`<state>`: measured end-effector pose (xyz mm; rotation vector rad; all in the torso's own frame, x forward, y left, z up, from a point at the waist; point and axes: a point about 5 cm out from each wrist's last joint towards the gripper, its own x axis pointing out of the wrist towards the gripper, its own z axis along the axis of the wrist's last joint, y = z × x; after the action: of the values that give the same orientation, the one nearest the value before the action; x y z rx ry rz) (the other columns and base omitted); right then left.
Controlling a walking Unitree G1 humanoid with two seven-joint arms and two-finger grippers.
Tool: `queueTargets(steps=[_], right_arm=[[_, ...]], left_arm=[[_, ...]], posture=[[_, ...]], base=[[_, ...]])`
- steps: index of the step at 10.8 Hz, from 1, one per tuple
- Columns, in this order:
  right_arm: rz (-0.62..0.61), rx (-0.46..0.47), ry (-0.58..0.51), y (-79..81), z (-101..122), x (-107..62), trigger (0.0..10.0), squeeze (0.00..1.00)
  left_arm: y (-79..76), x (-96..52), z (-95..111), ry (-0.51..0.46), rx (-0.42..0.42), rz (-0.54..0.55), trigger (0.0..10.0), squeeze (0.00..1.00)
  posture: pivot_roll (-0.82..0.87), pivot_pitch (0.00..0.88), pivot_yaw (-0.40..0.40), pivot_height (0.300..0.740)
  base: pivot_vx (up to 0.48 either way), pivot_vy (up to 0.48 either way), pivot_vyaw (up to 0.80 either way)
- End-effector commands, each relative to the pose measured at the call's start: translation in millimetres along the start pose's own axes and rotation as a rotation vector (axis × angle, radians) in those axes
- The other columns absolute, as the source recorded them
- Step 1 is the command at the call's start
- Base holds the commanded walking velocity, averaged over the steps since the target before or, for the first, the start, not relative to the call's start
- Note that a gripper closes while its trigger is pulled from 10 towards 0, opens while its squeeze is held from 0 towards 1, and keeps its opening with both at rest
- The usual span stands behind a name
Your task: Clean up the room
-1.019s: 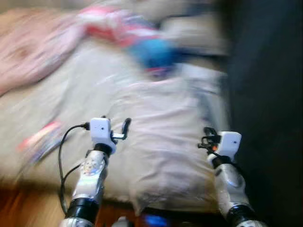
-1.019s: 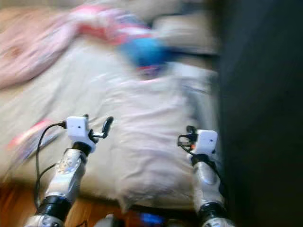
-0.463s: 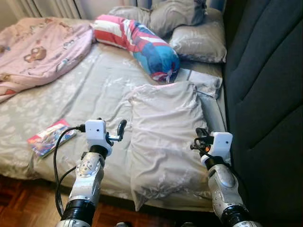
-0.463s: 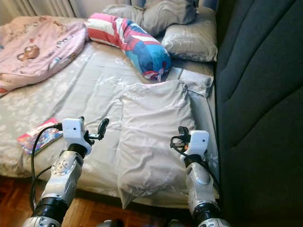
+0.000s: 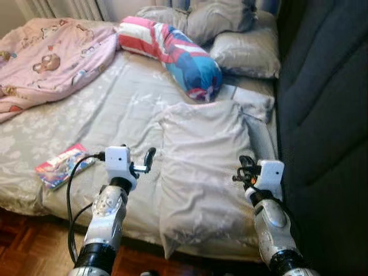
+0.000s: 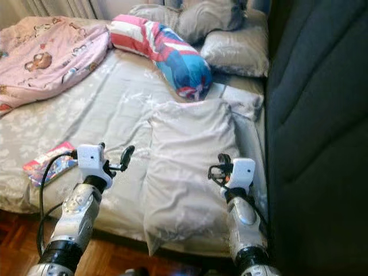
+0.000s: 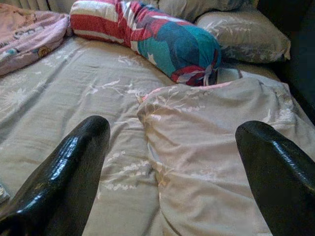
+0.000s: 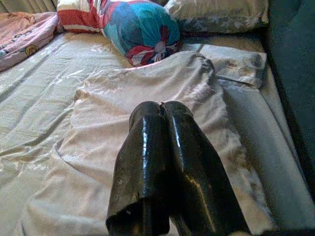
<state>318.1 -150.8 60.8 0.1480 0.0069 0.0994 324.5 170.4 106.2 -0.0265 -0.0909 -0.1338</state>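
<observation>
While poised over bed (image 5: 109,109) near edge: left gripper (image 5: 148,160) spread wide, empty, just off big pillow (image 5: 201,167) at its 9 o'clock. Right gripper (image 5: 246,170) pinched shut, empty, above pillow's 4 o'clock edge beside dark headboard (image 5: 328,115). Book (image 5: 60,167) near mattress edge, 9 o'clock of left gripper, bare sheet between. Striped bolster (image 5: 172,54) at 12 o'clock, pink blanket (image 5: 52,57) at 10.

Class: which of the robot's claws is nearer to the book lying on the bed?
Left. The left claw, open, hangs above the sheet just right of the book; the right claw, shut, is far across the grey pillow, beside the dark headboard.
</observation>
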Motion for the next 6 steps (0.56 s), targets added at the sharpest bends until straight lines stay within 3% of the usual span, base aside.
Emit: queueTargets(steps=[1, 4, 6], right_arm=[[-0.004, 0.006, 0.041, -0.4, -7.8, -3.4, 10.0, 0.0], [0.002, 0.008, 0.051, 1.1, -8.9, -3.2, 10.0, 0.0], [0.005, 0.007, 0.053, 1.7, -9.3, -3.4, 10.0, 0.0]], left_arm=[[1.5, -3.3, -5.8, 0.03, 0.004, -0.006, 10.0, 0.0], [6.0, -2.3, -3.2, 0.022, 0.008, 0.008, 10.0, 0.0], [6.3, -1.5, -1.9, 0.022, 0.016, 0.001, 10.0, 0.0]], posture=[[0.06, 0.21, 0.017, 0.74], [0.06, 0.21, 0.018, 0.74], [0.06, 0.21, 0.016, 0.74]], base=[[0.0, 0.0, -0.79], [0.17, 0.0, -0.79], [0.0, 0.0, -0.78]])
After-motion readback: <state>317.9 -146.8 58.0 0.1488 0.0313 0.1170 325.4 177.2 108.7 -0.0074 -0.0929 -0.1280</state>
